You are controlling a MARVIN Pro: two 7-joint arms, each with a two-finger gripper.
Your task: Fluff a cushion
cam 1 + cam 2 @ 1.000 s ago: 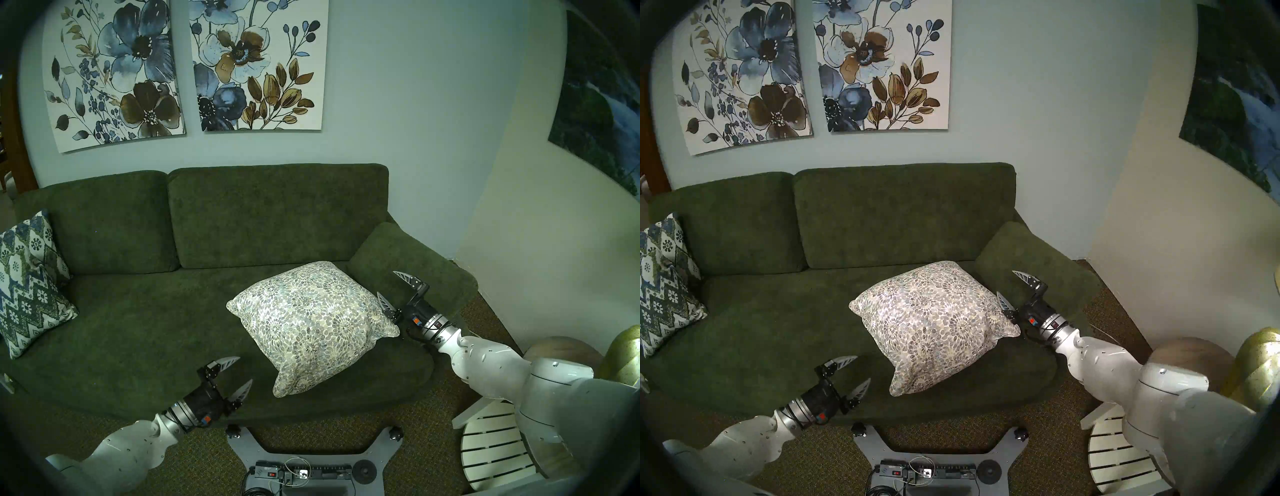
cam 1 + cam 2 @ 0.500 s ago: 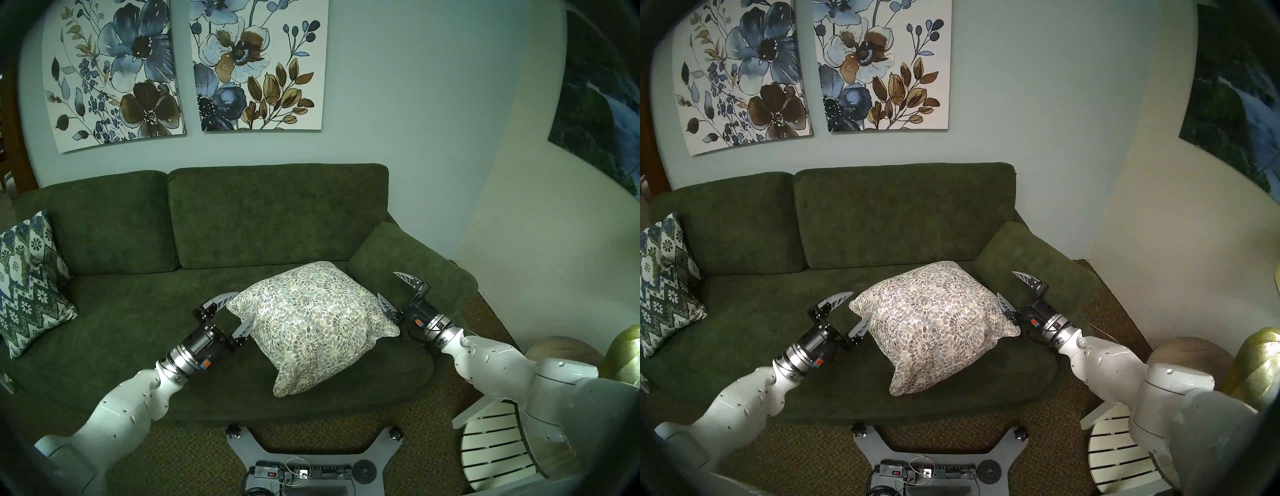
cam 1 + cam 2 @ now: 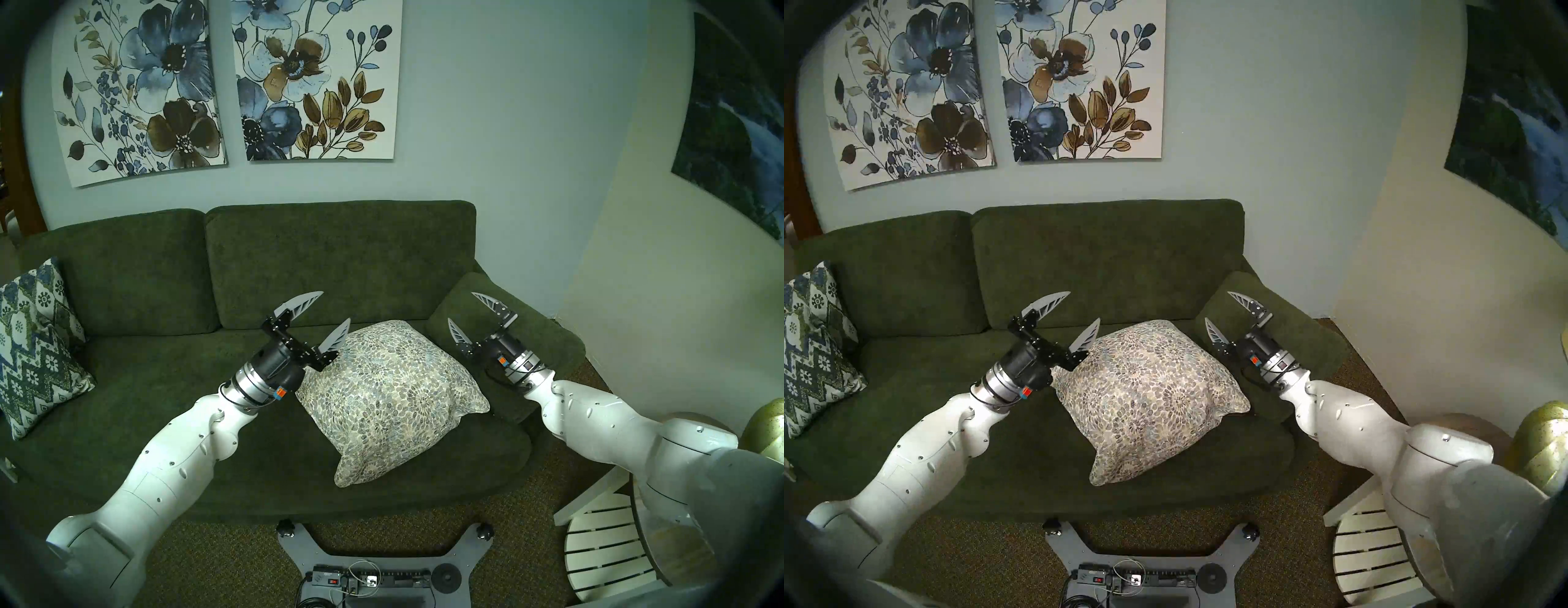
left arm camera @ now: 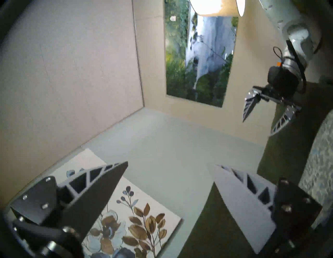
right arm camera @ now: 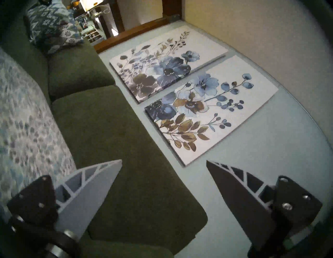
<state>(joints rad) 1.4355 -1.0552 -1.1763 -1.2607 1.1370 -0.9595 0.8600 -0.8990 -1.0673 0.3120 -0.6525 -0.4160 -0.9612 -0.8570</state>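
The cushion (image 3: 390, 399) (image 3: 1149, 399) is cream with grey-blue and tan rosettes. It lies plump on the right half of the green sofa's seat (image 3: 169, 403). My left gripper (image 3: 335, 305) (image 3: 1083, 305) is open and empty, raised above the cushion's far left corner. My right gripper (image 3: 461, 306) (image 3: 1217, 305) is open and empty, raised above the cushion's far right side, in front of the sofa's right arm (image 3: 509, 314). The cushion shows as a blurred edge in the left wrist view (image 4: 320, 162) and the right wrist view (image 5: 23, 117). The right gripper also shows in the left wrist view (image 4: 257, 128).
A zigzag patterned pillow (image 3: 34, 348) leans at the sofa's left end. Two flower paintings (image 3: 229, 85) hang above the sofa. A white slatted side table (image 3: 602, 556), a round wooden object (image 3: 1458, 433) and a gold lamp base (image 3: 768, 429) stand at the right. My base (image 3: 365, 569) is on the carpet.
My left arm swung from the seat's front edge to the cushion's left corner, then lifted up and back. My right gripper rose from the cushion's right corner. Both stayed open.
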